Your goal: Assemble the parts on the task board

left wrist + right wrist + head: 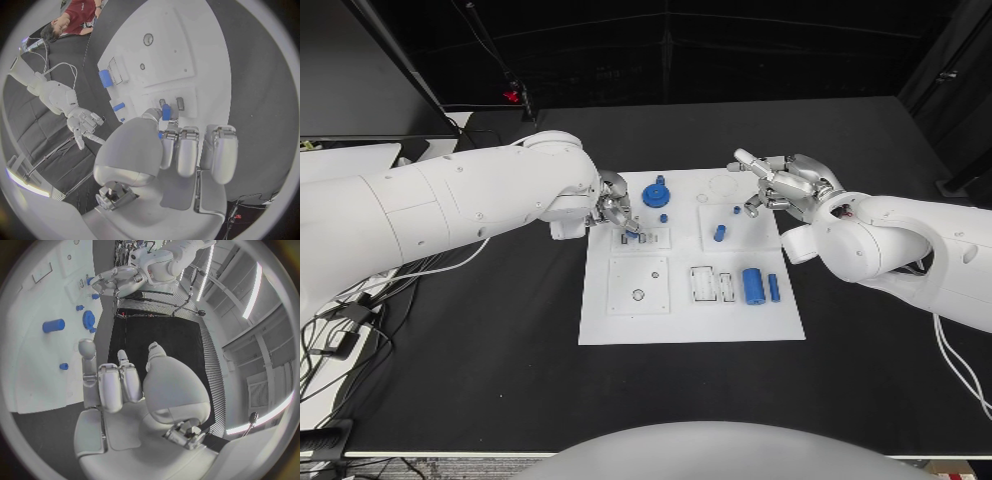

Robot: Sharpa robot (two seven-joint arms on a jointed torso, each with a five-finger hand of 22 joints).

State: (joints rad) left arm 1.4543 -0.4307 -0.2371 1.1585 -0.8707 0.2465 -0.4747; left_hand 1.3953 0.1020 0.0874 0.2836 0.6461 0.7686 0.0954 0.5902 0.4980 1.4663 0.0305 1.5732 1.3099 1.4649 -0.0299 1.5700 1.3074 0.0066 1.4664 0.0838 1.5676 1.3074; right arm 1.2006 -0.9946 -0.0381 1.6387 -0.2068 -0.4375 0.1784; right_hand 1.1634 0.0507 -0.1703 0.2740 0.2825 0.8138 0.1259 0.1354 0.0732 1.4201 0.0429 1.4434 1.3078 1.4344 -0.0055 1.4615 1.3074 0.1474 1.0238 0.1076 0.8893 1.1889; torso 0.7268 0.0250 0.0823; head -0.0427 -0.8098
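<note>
The left hand (615, 210) is down over the left edge of the task board (689, 325), its fingertips (166, 111) pinching a small blue peg (165, 112) over a small square plate (646, 238) on the board's upper left part. In the left wrist view the peg's long axis runs along the fingers, pointing away from the palm toward the board, and two dark short pins sit just beside it on that plate.

The right hand (783, 185) hovers over the board's upper right corner, holding nothing, its fingers partly curled and apart; in the right wrist view its fingers (112, 382) hang above the white board without touching any part.

On the board, a blue gear (656, 193) lies near the top, just beside the left hand. A short blue peg (720, 233) lies between the two hands, its axis running roughly toward the board's far edge. Lower down, a large blue cylinder (753, 285) lies on its side, long axis along the board's length, with a thin blue pin (773, 288) parallel just beside it.
</note>
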